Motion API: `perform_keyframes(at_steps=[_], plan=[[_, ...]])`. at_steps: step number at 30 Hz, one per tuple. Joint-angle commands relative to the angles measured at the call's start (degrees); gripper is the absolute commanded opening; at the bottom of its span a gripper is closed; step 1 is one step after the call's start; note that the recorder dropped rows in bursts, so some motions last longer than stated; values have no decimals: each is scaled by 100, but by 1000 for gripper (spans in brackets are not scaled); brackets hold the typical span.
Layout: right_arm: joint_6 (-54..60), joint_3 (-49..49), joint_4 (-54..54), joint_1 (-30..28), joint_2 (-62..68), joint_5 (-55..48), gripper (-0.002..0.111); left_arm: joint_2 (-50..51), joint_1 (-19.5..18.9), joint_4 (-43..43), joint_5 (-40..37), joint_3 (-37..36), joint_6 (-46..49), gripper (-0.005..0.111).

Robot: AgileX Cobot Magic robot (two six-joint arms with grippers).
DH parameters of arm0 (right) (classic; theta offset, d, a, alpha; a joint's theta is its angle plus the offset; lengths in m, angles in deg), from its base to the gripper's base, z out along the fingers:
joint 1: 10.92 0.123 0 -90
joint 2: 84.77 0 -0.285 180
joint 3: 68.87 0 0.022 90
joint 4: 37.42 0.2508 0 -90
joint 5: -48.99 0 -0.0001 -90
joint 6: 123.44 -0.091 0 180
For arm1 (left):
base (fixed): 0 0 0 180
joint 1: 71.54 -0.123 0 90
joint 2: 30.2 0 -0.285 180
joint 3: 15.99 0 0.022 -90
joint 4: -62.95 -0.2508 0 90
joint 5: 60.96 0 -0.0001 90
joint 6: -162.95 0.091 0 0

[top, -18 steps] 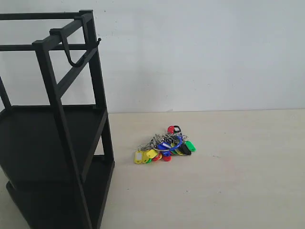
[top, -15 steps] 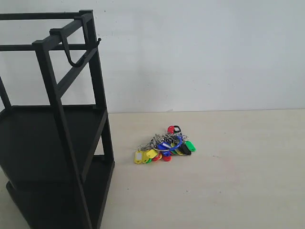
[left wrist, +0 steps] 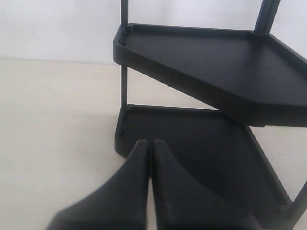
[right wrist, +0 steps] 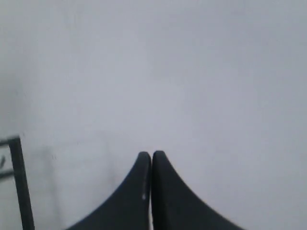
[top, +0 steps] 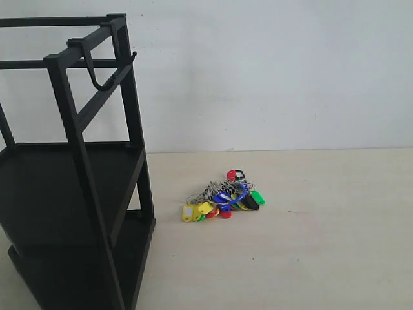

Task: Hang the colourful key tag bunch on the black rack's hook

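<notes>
The colourful key tag bunch [top: 224, 197] lies on the pale tabletop in the exterior view, just right of the black rack [top: 71, 168]. High on the rack's top bar hangs the small black J-shaped hook [top: 97, 76], with nothing on it. Neither arm shows in the exterior view. In the left wrist view my left gripper [left wrist: 150, 143] is shut and holds nothing, facing the rack's flat shelves [left wrist: 216, 62]. The right wrist view has my right gripper [right wrist: 151, 155] shut and holding nothing, pointed at a plain pale wall, with one rack bar [right wrist: 21, 187] at the picture's edge. The bunch is in neither wrist view.
A straight diagonal brace [top: 106, 90] crosses behind the hook. A white wall [top: 277, 71] backs the table. Bare pale tabletop [top: 322, 245] lies right of and in front of the bunch.
</notes>
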Motion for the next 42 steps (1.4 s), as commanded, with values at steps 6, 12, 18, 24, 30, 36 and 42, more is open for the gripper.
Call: perform_keyframes(at_steps=[6,12,18,24,30,36,42], plan=[[-779,2263,-98,-12,1042,-419,0,-12,4,-28,43,-16,20,4],[-733,4416,-58,-12,3546,-4441,0,-12,4,-28,43,-16,20,4],[-733,4737,93,-12,5013,-5572,0,-12,4,-28,43,-16,20,4],[385,4737,1134,-12,6460,-5555,0,-12,4,-28,43,-16,20,4],[3888,4835,4223,111,7765,-5180,0,-12,4,-28,43,-16,20,4],[4761,5525,5591,111,9130,-5141,5,-12,4,-28,43,-16,20,4],[4739,6354,5991,120,10261,-5068,44,-12,4,-28,43,-16,20,4]])
